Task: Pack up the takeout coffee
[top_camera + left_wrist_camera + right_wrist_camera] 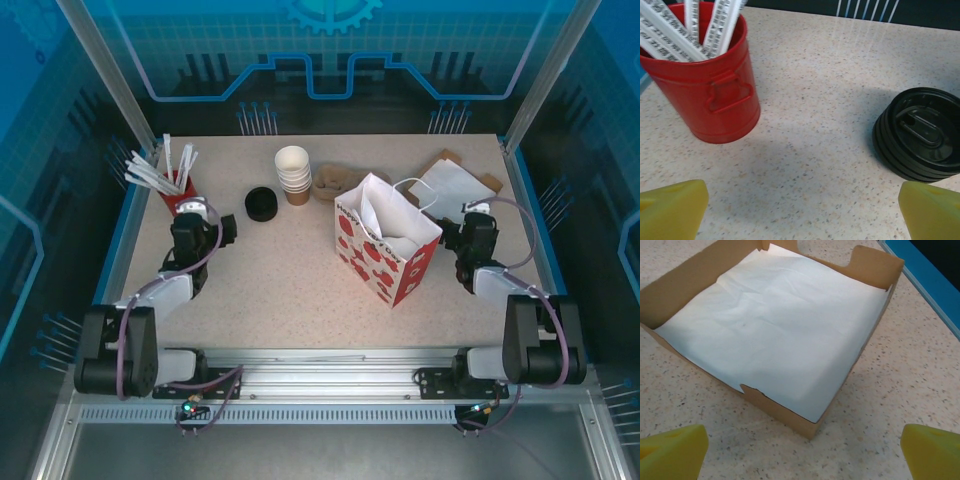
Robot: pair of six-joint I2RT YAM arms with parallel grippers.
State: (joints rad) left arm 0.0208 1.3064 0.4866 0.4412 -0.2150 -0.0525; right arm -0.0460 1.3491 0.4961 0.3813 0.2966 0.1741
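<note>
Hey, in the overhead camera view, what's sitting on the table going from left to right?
red bucket of wrapped sticks → stack of black lids → stack of white paper cups → red-and-white gift bag → cardboard tray of white paper

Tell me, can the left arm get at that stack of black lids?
Probably yes: the left gripper is open, the stack of black lids lies just ahead to its right, and only bare tabletop lies between them.
</note>
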